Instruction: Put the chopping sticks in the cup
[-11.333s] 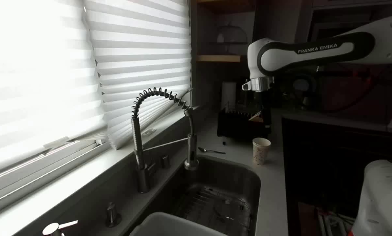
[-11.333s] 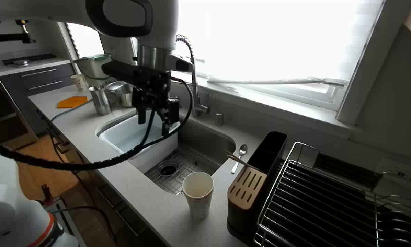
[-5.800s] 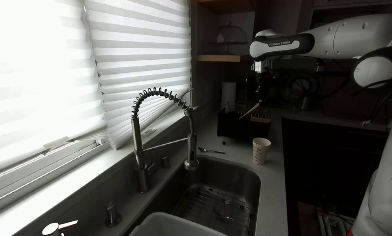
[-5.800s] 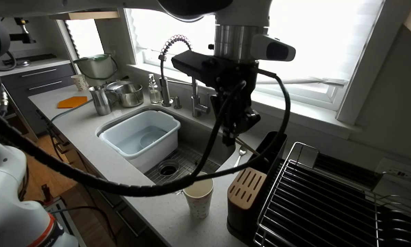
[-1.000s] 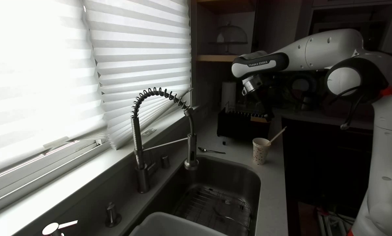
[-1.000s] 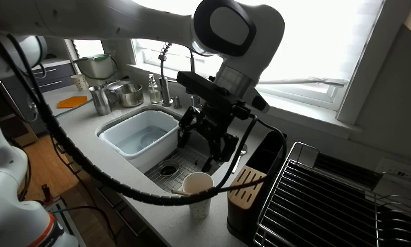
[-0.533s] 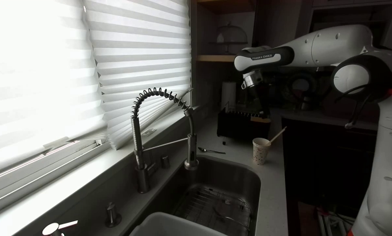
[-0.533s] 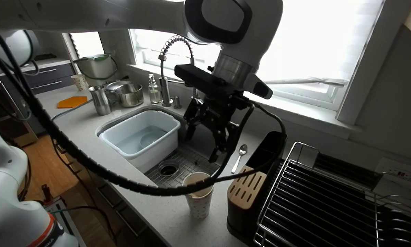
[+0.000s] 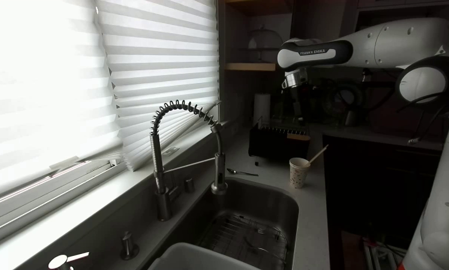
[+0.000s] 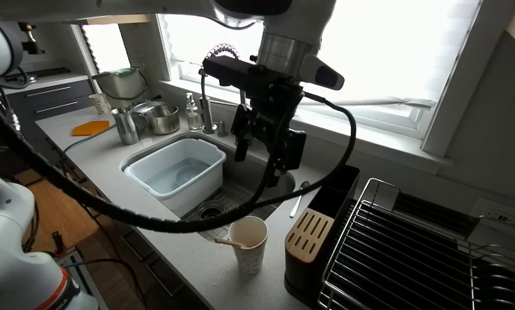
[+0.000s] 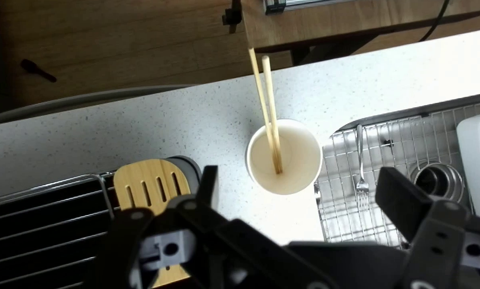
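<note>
"Chopping sticks [image 11: 272, 104] of slim pale wood: where, in the wrist view?"
"Inside the round white paper cup [image 11: 298, 154], leaning over its rim toward twelve o'clock."
"And the black two-fingered tool [image 11: 300, 176]?"
"Spread wide, gripping nothing."

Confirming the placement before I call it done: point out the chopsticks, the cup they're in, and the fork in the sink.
Chopsticks [image 11: 271, 102]: wrist view, shaft of one stick outside the rim.
Cup [image 10: 251, 260]: in an exterior view, outer side wall.
Fork [image 11: 361, 161]: wrist view, handle.
</note>
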`<action>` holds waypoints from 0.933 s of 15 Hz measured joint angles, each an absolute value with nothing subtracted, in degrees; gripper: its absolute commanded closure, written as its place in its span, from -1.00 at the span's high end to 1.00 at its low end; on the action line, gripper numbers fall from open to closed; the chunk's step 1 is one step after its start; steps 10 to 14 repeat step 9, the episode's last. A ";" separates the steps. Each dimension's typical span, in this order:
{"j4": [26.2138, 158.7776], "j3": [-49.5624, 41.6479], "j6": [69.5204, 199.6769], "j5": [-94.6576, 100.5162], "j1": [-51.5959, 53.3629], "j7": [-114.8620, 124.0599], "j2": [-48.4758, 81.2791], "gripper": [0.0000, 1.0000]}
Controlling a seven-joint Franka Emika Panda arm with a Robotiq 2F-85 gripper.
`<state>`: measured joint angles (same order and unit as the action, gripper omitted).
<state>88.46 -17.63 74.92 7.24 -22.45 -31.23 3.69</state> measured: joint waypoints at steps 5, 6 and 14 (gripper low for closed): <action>88.35 -17.82 76.06 7.25 -22.39 -29.75 1.84 1.00; 88.36 -17.82 76.06 7.25 -22.34 -29.75 1.89 1.00; 88.36 -17.82 76.06 7.26 -22.22 -29.75 2.08 1.00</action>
